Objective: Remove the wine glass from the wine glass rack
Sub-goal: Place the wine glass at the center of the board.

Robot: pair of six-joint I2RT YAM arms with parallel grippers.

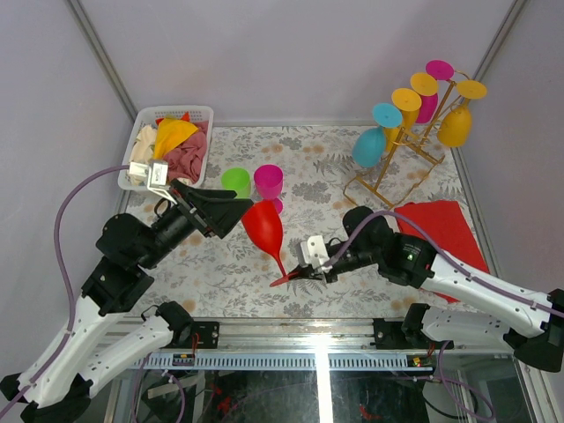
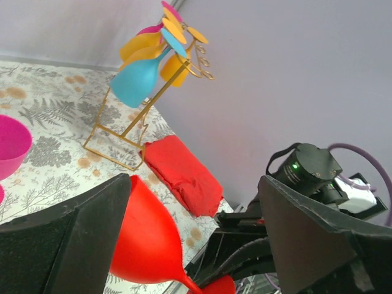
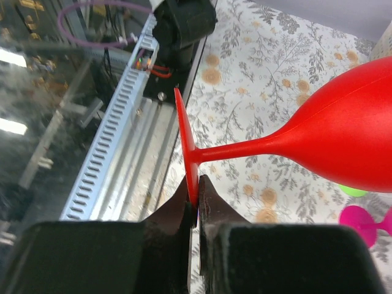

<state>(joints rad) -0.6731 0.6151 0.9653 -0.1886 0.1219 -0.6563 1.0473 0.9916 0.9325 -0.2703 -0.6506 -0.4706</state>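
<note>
While the right gripper point(image 1: 298, 273) has its jaws pinched tight on the thin foot of the red glass point(image 1: 263, 226), the left gripper point(image 1: 233, 210) stands wide open beside the bowl, holding nothing. The glass is clear of the rack point(image 1: 388, 169), hanging tilted over the middle of the table point(image 1: 335, 176). To my eye, the lift-off is done. What's left is tipping it upright and setting it down gently without the foot slipping.
</note>
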